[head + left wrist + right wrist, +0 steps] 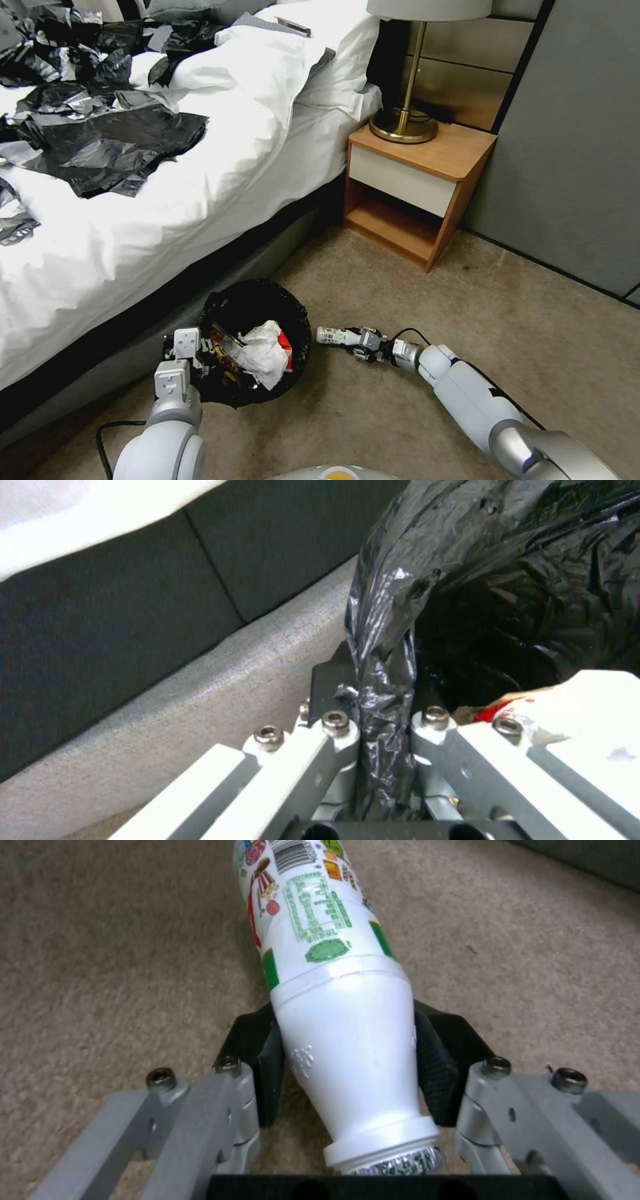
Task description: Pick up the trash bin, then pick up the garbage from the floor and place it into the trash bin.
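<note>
Two grippers grasp things: the left gripper [189, 351] pinches the trash bin [257, 303] rim at nine o'clock. At the bin's three o'clock, the right gripper [355, 339] clamps a white bottle [333, 990] lying on the carpet [427, 307].

A bedroom is shown: a white-sheeted bed [220, 133], a wooden nightstand [417, 183] with a brass lamp [407, 100], and carpeted floor [467, 300].

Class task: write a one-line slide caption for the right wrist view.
Right gripper closed around a white plastic bottle lying on beige carpet.
</note>
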